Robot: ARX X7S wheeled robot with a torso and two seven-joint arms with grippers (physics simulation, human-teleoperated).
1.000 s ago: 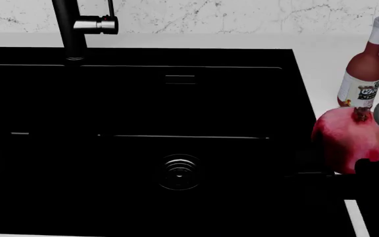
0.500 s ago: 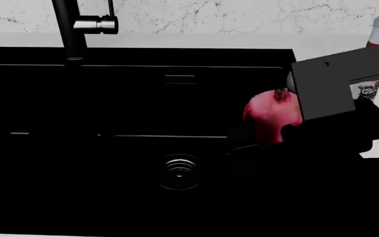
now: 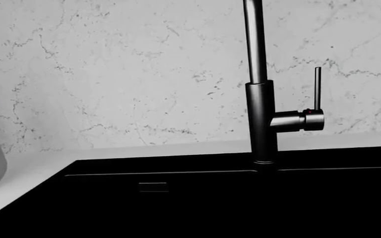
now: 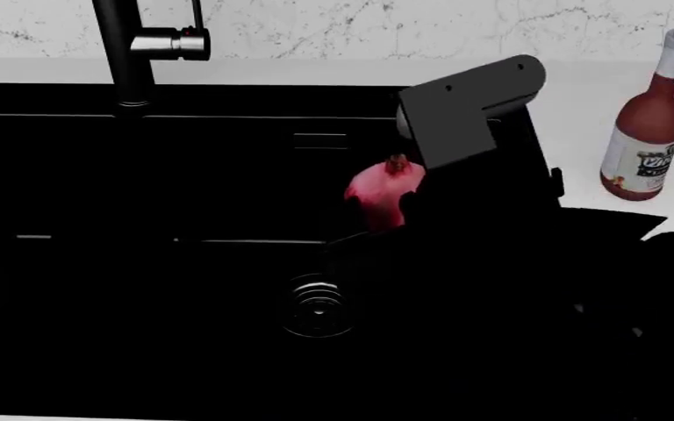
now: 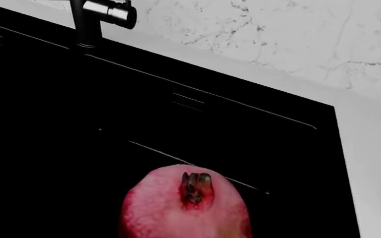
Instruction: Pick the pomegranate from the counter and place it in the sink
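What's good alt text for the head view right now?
The right gripper holds the pomegranate over the black sink, crown up; its jaws are lost in the dark. A red sauce bottle stands on the white counter at right, with the black faucet behind the sink.

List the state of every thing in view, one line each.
Pomegranate: held by the right gripper over the sink, crown up.
Right gripper: shut on the pomegranate.
Sink: nothing visible inside it.
Faucet: no water running.
Bottle: upright on the counter, capped.
Left gripper: not in view.
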